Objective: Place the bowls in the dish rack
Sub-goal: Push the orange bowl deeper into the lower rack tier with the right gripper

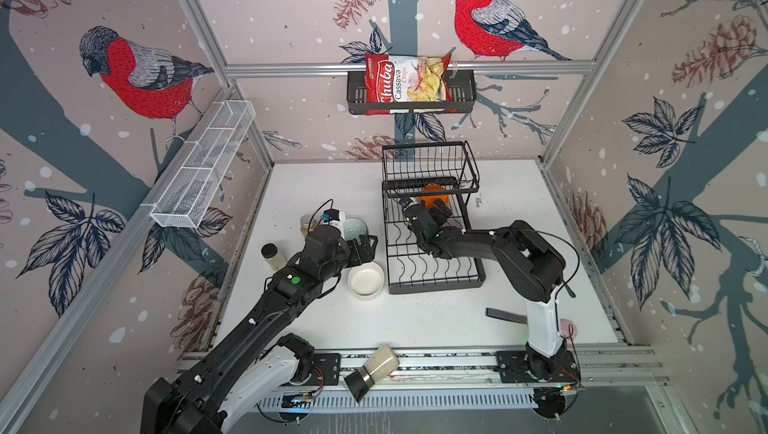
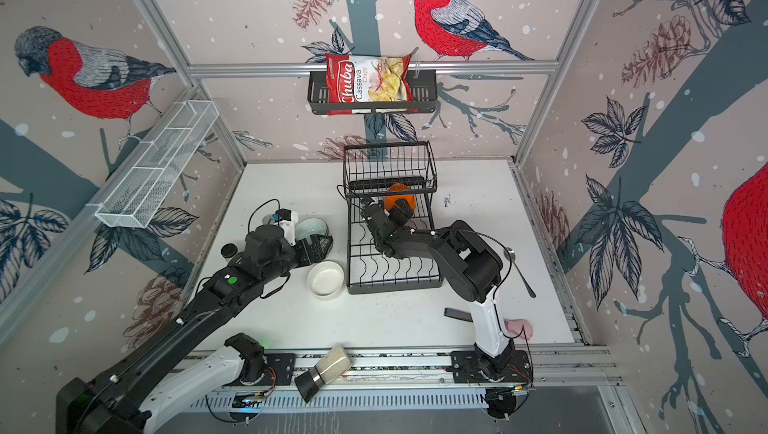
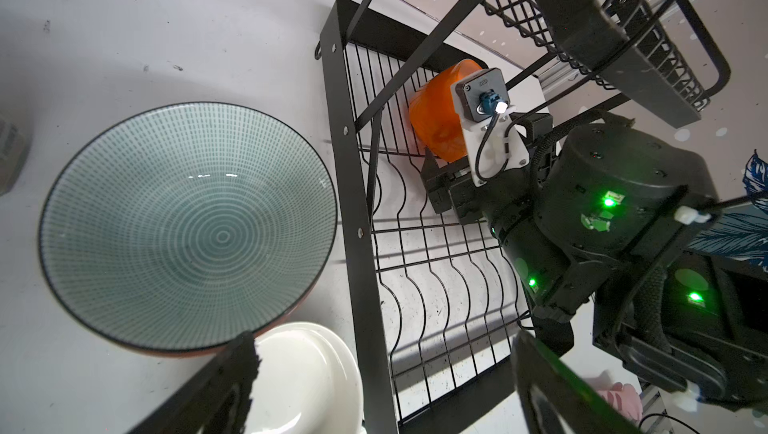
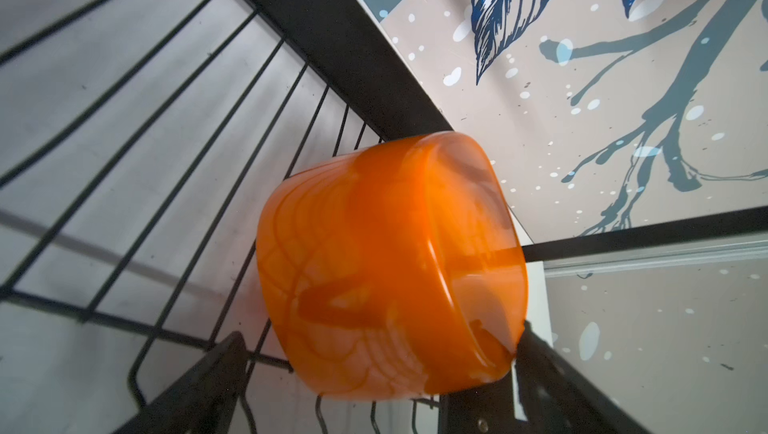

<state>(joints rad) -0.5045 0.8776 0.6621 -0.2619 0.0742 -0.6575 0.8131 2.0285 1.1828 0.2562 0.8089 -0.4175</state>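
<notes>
Judging from how things lie, one bowl is loaded and the next pick is still to come. On the white desk, the black wire dish rack stands toward the far edge, with wavy dividers on its flat base and a basket tier raised over its far end. The right tool is spread wide inside the rack, its fingers flanking the translucent orange plastic bowl, which sits on the wires beneath that tier. That tool should back out without nudging the bowl. The left tool, also spread, hovers beside the rack's left rail over a glossy teal bowl patterned with ringed dashes and a plain white bowl. Its next move is probably to pinch a rim.
</notes>
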